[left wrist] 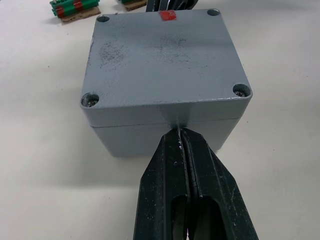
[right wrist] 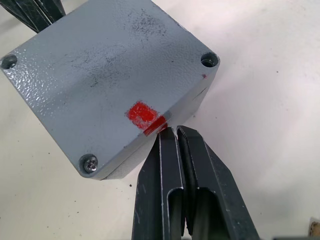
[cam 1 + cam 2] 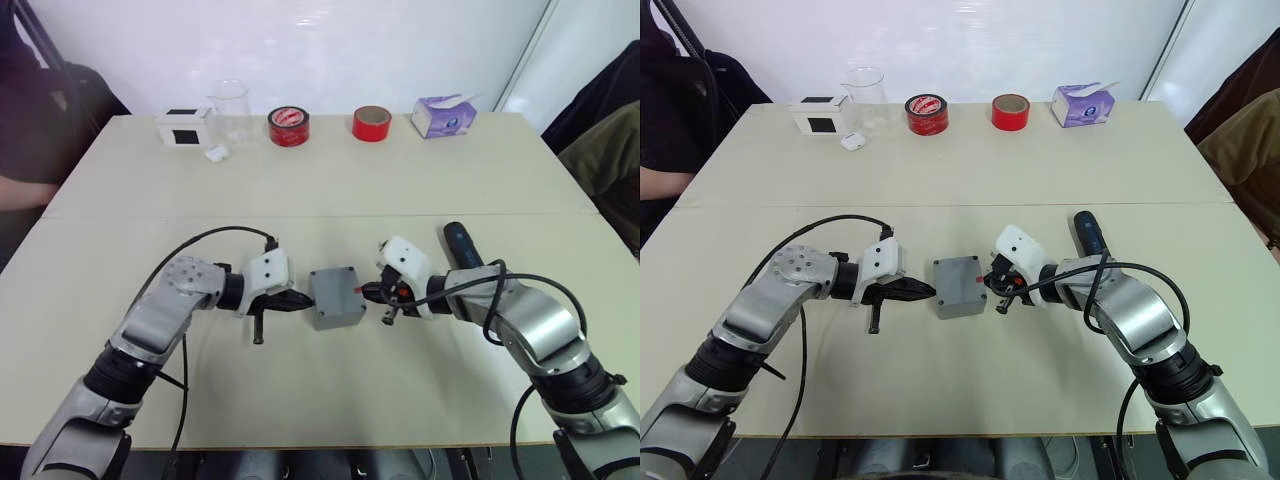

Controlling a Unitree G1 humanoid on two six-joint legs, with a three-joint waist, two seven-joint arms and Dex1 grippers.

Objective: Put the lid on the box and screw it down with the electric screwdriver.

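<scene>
The grey box [image 3: 336, 298] stands at the table's centre with the flat grey lid [image 1: 165, 55] seated on it, a thin seam between them. The lid has a red mark [image 2: 142, 113] near one edge and screw heads in its corner holes. My left gripper [image 1: 180, 132] is shut, its tips touching the box's left side at the seam. From the other side my right gripper [image 2: 169, 130] is shut too, its tips against the lid's edge by the red mark. The dark electric screwdriver [image 3: 462, 245] lies on the table behind my right forearm.
Along the far edge stand a white box with a black square [image 3: 184, 128], a clear beaker [image 3: 230, 110], two red tape rolls [image 3: 288, 126] [image 3: 371, 123] and a purple tissue box [image 3: 444, 115]. A person [image 3: 30, 150] sits at the left.
</scene>
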